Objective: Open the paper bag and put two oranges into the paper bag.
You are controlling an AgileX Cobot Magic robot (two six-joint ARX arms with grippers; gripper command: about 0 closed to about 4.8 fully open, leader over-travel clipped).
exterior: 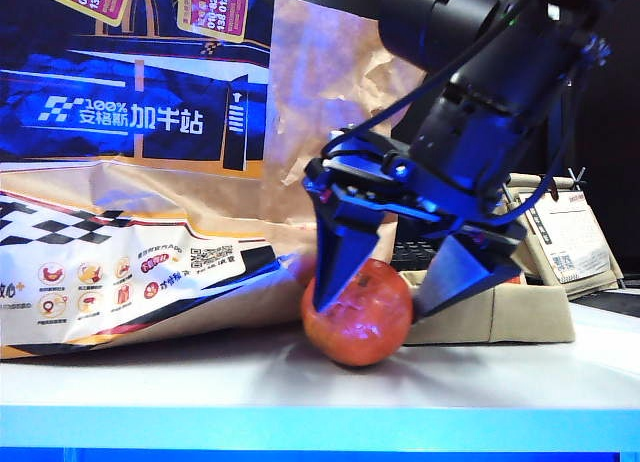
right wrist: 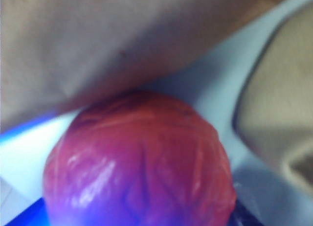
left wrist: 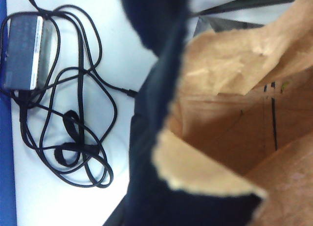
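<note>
Here, on a white table (exterior: 520,382): a large crinkled brown paper bag (exterior: 150,182) with blue print and a checkered pattern, filling the left and far side of the exterior view. Just right of the bag's lower edge, near the front of the table, one glossy orange (exterior: 357,313), resting on the surface and touching or nearly touching the bag. Only a sliver of the second orange in sight, in the beige tray behind the right claw. Behind and to the right, a small beige fabric tray (exterior: 500,312), with a small desk calendar (exterior: 563,232) further right.

Right claw (exterior: 385,282) lowered over the orange from above, spread wide, one dark finger crossing the front of the fruit on its left, the other just beside it on the right; not yet closed on it. In the right wrist view, the orange (right wrist: 139,162) filling the lower frame, the brown bag (right wrist: 122,35) beyond it.

Left claw hard to make out in its own view, apparently clenched on the torn rim of the bag (left wrist: 205,172), holding the mouth up with the brown interior (left wrist: 234,118) showing. Beside the bag there, a coiled black cable (left wrist: 73,113) and its power adapter (left wrist: 24,52).

Step in hand, most likely: grasping the orange. Next needed: closing squarely across the fruit's middle without rolling it away, then lifting and carrying it to the held-open mouth.
</note>
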